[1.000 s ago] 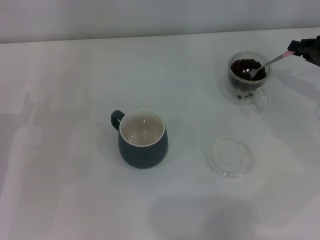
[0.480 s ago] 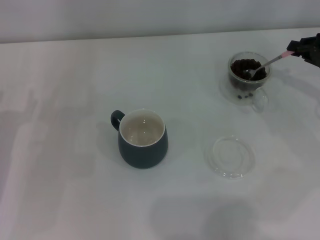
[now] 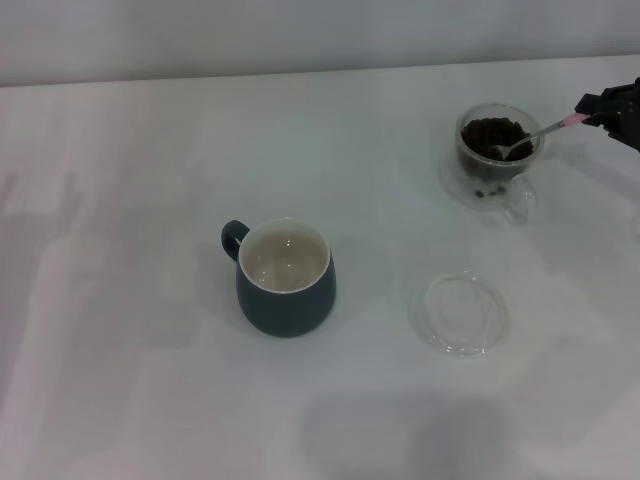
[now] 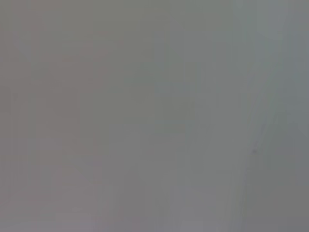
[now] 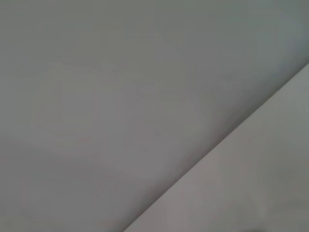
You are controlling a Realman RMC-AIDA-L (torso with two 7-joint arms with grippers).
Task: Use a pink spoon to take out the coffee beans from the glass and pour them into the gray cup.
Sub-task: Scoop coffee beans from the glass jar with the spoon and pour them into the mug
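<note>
Right gripper: at the far right edge of the head view, only its dark tip showing, clenched on the end of the pink spoon's handle.
Pink spoon: held by its pale pink handle end; the metal neck slopes down and away from the right gripper toward the robot's left, and the bowl sits inside the glass among the beans.
Glass: just beside the right gripper, on its left and a little lower on the table; it stands upright with its clear handle turned toward the robot.
Coffee beans: a dark heap inside the glass, touching the spoon's bowl; a few loose ones show lower down through the clear wall.
Gray cup: well apart from the right gripper, far to its left and nearer the robot; upright, loop handle pointing to the robot's left, cream inside with no beans visible.
Glass saucer: flat on the table, nearer the robot than the glass and to the left of the gripper, between the glass and the gray cup but touching neither.
Table: pale white surface bearing everything.
Left gripper: not seen in any view; its wrist camera shows only a flat gray surface.
Right wrist view: plain gray surfaces, none of the objects visible.
</note>
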